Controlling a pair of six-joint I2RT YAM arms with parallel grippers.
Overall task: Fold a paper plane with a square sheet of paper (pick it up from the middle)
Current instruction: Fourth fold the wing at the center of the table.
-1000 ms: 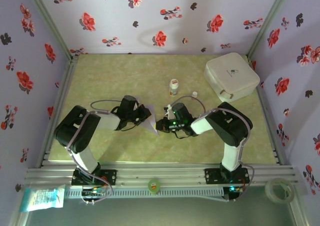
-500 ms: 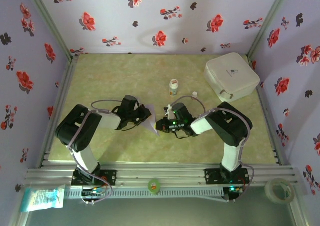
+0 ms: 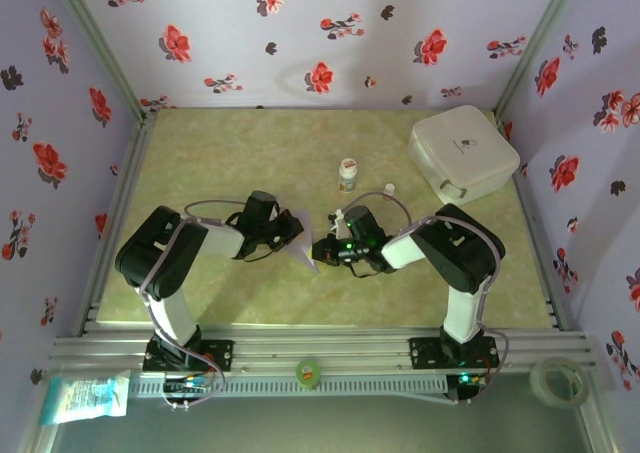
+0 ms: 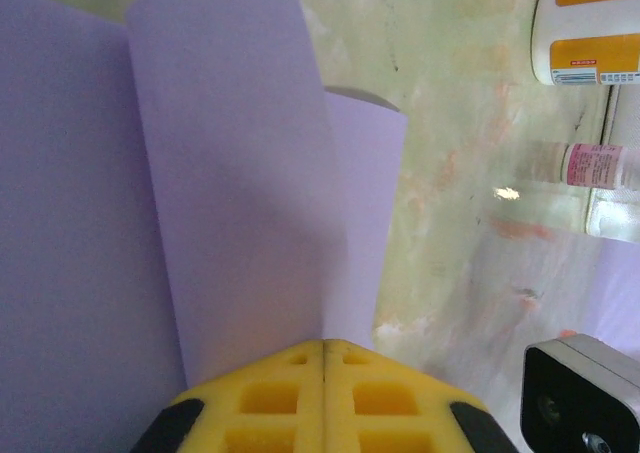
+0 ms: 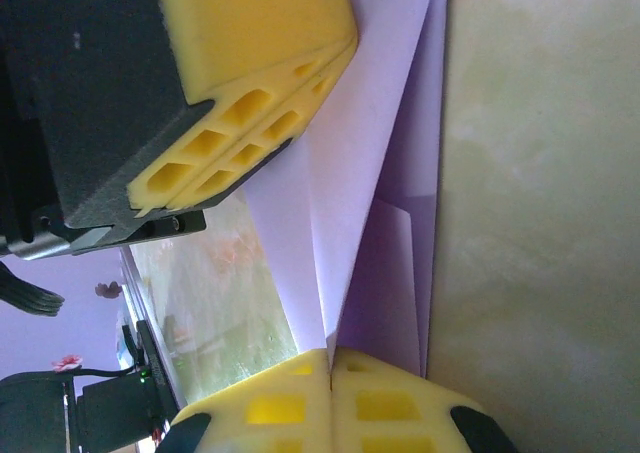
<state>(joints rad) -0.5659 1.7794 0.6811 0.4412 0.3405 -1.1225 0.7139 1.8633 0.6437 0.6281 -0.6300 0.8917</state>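
Walls [image 3: 230, 73], three: lilac with red and dark flowers, standing at the back, left and right of the enclosure.

Surface [image 3: 230, 153], one: pale green, marbled, with metal rails along its near edge.

Arms, two: left arm [image 3: 165, 263] and right arm [image 3: 460, 253], both black and white, bent low and reaching inward until their ends met near the middle of the surface.

Box [image 3: 463, 153], one: white, rounded, lidded, at the far right corner, well apart from the arms.

Paper [image 3: 301, 243], one: pale lilac, already creased into overlapping pointed flaps and resting on the surface between the two arm ends. The left wrist view showed one flap curling over another; the right wrist view showed a sharp point and a centre crease.

Tools, two, with yellow fingertips. Left tool [image 3: 290, 235]: clenched on the paper's edge, its tips pressed together with the sheet running out from between them. Right tool [image 3: 322, 250]: likewise clenched on the paper from the opposite side, tips pressed flat together. The two tools stood just beside each other.

Tape roll [image 3: 558, 381], one: clear, in front of the rails at the right.

Packet [image 3: 85, 398], one: pale blue and white, in front of the rails at the left.

Bottles, two: a white one with an orange label [image 3: 347, 175] beyond the tools, and a smaller one [image 3: 388, 188] to its right.

Green disc [image 3: 308, 371], one: on the rails, between the arm bases.
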